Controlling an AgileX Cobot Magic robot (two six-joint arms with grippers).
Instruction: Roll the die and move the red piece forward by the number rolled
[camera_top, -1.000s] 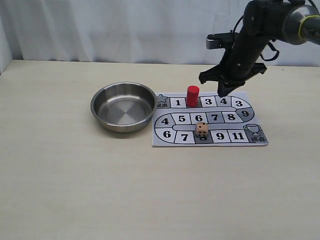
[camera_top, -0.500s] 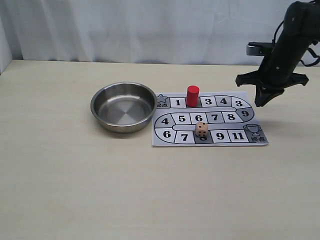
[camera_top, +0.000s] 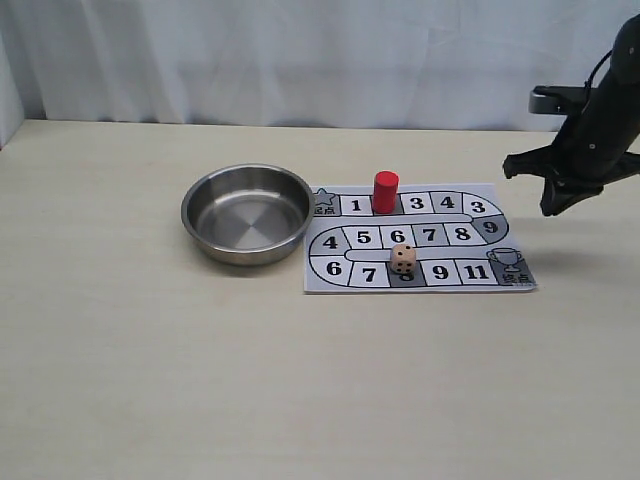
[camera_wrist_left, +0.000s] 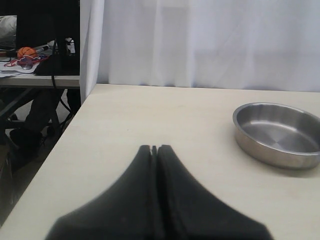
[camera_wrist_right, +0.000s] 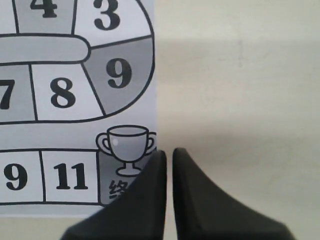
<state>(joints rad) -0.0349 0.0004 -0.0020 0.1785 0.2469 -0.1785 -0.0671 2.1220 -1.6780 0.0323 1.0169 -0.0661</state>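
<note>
The tan wooden die (camera_top: 403, 259) lies on the printed paper board (camera_top: 333, 268) beside its 7; the red cylinder piece (camera_top: 385, 191) stands beside its 1. With left fingers (camera_wrist_left: 135, 200) and right fingers (camera_wrist_right: 150, 195) pinched together, empty, best keep them shut and draw the right arm back from the board.

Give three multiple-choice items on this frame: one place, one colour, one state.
1. The die sits: A on square 11; B on the board, bottom row between 7 and 9; C off the board.
2. The piece between squares 1 and 3 is: A red; B blue; C green.
3. The left jaws are: A wide open; B shut on the die; C shut, nothing between.
Answers: 1 B, it covers the square after 7. 2 A, plainly red in the exterior view. 3 C, the left wrist view shows them pressed together, empty.
</note>
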